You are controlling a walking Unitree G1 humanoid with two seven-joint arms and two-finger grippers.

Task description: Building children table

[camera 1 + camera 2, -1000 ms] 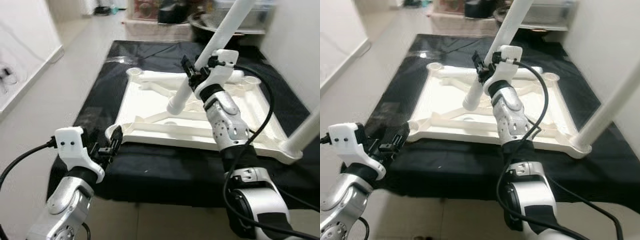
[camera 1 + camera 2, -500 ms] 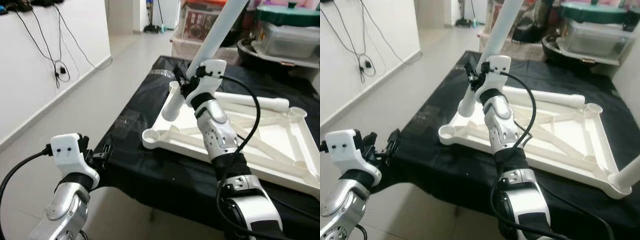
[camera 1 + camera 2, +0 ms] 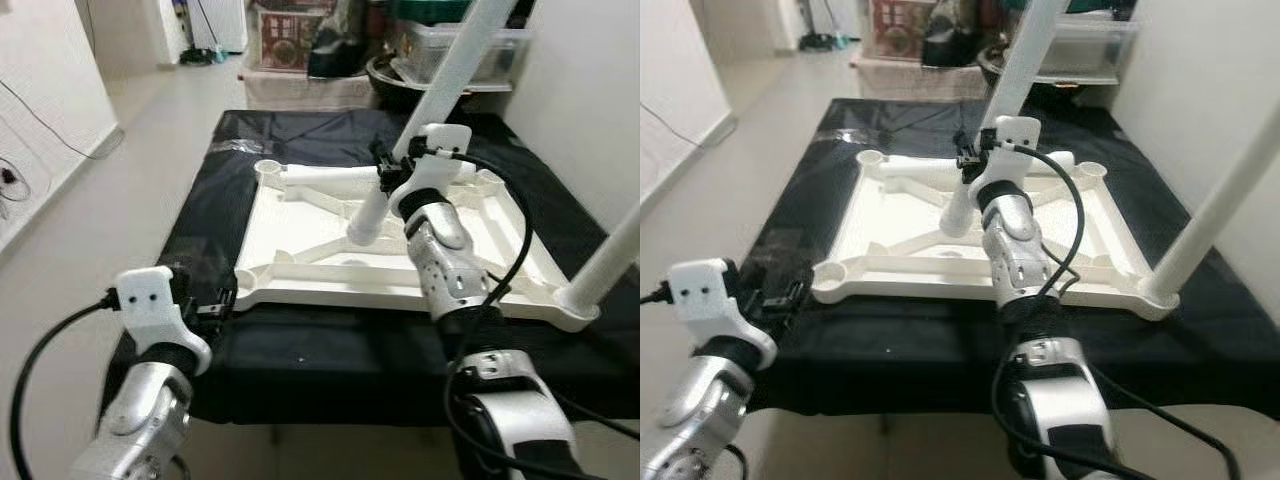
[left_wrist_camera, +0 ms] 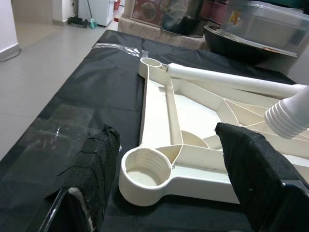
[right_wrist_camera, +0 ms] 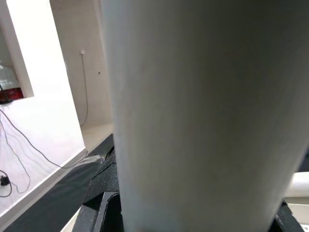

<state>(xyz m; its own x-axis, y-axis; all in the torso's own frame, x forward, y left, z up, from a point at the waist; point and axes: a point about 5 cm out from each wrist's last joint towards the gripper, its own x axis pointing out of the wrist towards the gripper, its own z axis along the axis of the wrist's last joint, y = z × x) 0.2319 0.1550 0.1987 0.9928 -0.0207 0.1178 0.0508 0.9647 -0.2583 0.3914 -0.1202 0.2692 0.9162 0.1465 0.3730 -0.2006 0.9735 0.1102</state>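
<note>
The white plastic tabletop [image 3: 300, 215] lies upside down on a black sheet [image 3: 200, 215]. My right gripper [image 3: 392, 172] is shut on a white table leg [image 3: 445, 85]. The leg is tilted, and its threaded lower end [image 3: 365, 225] hangs just above the middle of the tabletop. My left gripper [image 4: 166, 133] is open, low at the near left corner. Its fingers [image 4: 96, 164] stand to the left of the empty corner socket [image 4: 145, 169] without touching it. A second leg [image 3: 612, 255] stands in the near right corner. A third leg [image 4: 231, 79] lies along the far edge.
Storage boxes and a dark basin [image 3: 420, 55] crowd the floor beyond the sheet's far end. A white wall [image 3: 590, 110] runs close along the right. Bare tiled floor [image 3: 110, 170] stretches along the left of the sheet.
The camera swung to the left and has come back to face the tabletop squarely. My right gripper still holds the leg over the middle. My left gripper now sits beside the near left socket.
</note>
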